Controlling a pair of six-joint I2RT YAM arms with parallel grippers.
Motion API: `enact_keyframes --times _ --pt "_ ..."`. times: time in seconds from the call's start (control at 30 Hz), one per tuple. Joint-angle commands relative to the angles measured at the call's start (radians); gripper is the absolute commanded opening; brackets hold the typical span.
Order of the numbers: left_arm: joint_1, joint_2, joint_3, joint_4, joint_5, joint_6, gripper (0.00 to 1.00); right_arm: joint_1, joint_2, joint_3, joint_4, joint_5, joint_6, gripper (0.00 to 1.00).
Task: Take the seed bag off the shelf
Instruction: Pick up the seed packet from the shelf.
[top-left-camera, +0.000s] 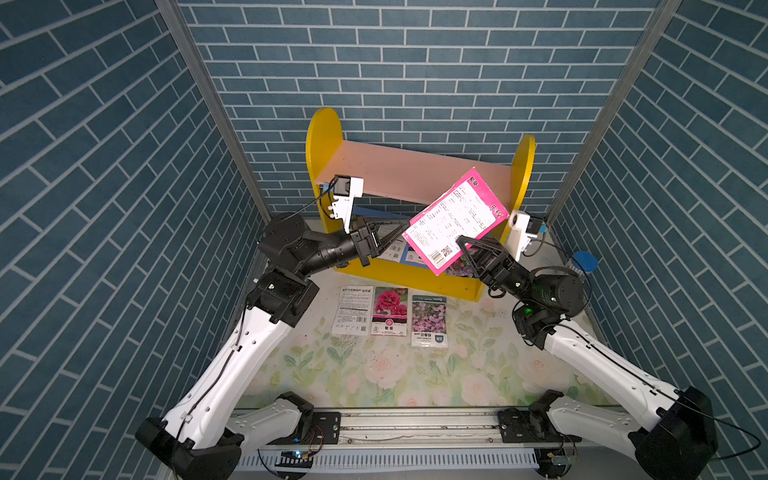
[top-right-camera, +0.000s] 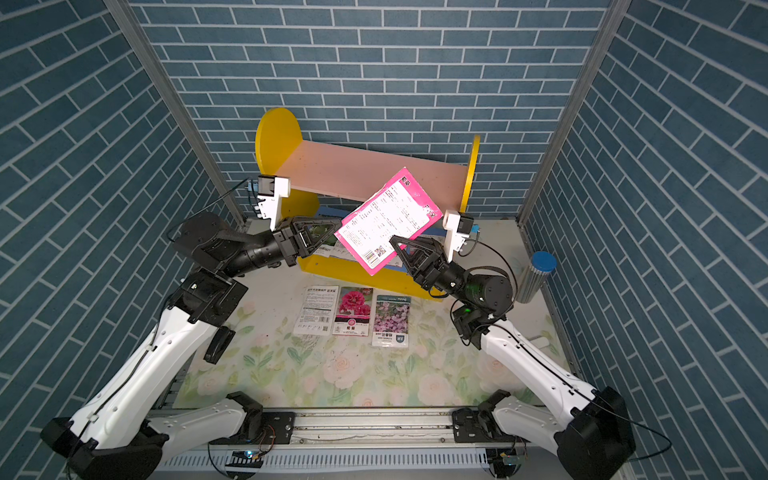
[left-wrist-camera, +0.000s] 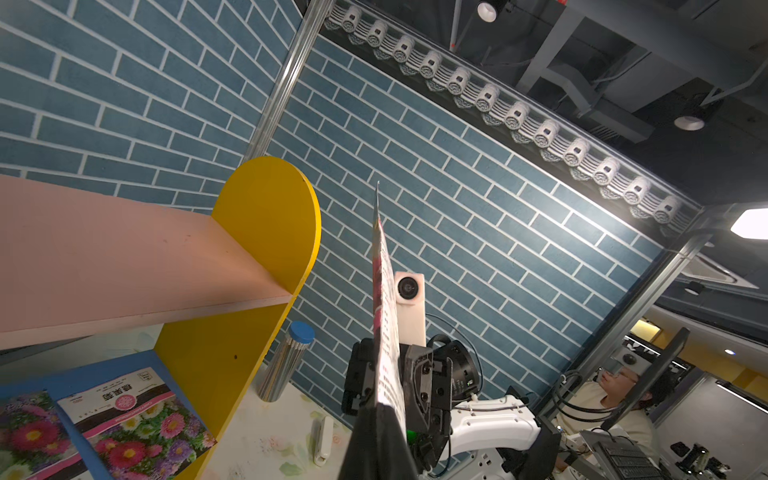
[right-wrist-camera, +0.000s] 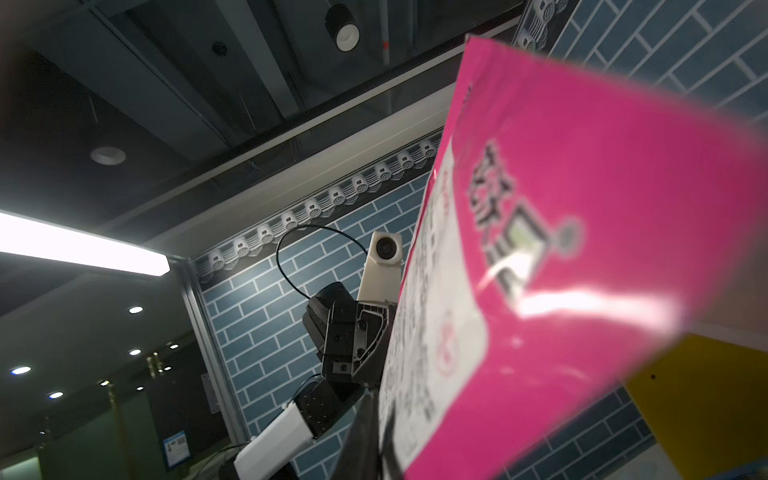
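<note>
In front of the shelf (top-left-camera: 325, 137): pink seed bag (top-left-camera: 455, 218) aloft, tilted; left gripper (top-left-camera: 406, 226) pinches its corner; right gripper (top-left-camera: 460, 241) closing on the barcode edge; handover step, seemingly; next, left should release, right carry it clear.

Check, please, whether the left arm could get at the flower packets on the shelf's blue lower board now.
Probably not yet: the left end effector is shut on the pink bag, which the right end effector is also closing on. Otherwise the packets on the blue board lie unobstructed.
</note>
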Motion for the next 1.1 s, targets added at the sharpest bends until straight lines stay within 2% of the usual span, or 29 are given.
enact_keyframes --times 0.0,0.07,0.13,0.2,0.27,0.57,0.7,0.8,1.07 --pt "-0.005 0.001 0.045 -0.102 -0.016 0.087 0.17 -0.003 -0.047 0.016 -0.067 -0.003 -0.045 0.0" --pt "-0.005 0.011 0.073 -0.163 -0.014 0.13 0.42 -0.005 -0.062 0.024 -0.127 -0.016 -0.072 0.0" --pt "-0.006 0.018 0.101 -0.239 -0.031 0.187 0.72 -0.004 -0.081 0.021 -0.18 -0.032 -0.089 0.0" --pt "-0.004 0.019 0.119 -0.295 -0.044 0.233 0.85 -0.004 -0.104 0.016 -0.23 -0.044 -0.107 0.0" --pt "-0.004 0.014 0.13 -0.334 -0.052 0.269 0.92 -0.005 -0.134 0.01 -0.301 -0.06 -0.136 0.0" --pt "-0.002 0.026 0.184 -0.468 -0.015 0.39 0.96 -0.003 -0.216 0.047 -0.704 -0.181 -0.314 0.0" --pt "-0.002 0.035 0.169 -0.516 0.053 0.412 0.97 -0.003 -0.227 0.032 -0.726 -0.215 -0.325 0.0" --pt "-0.004 0.037 0.121 -0.52 0.129 0.41 0.95 -0.002 -0.214 0.033 -0.726 -0.232 -0.332 0.0" --pt "-0.018 0.027 0.036 -0.525 0.169 0.407 0.9 0.004 -0.176 0.037 -0.706 -0.268 -0.339 0.0"
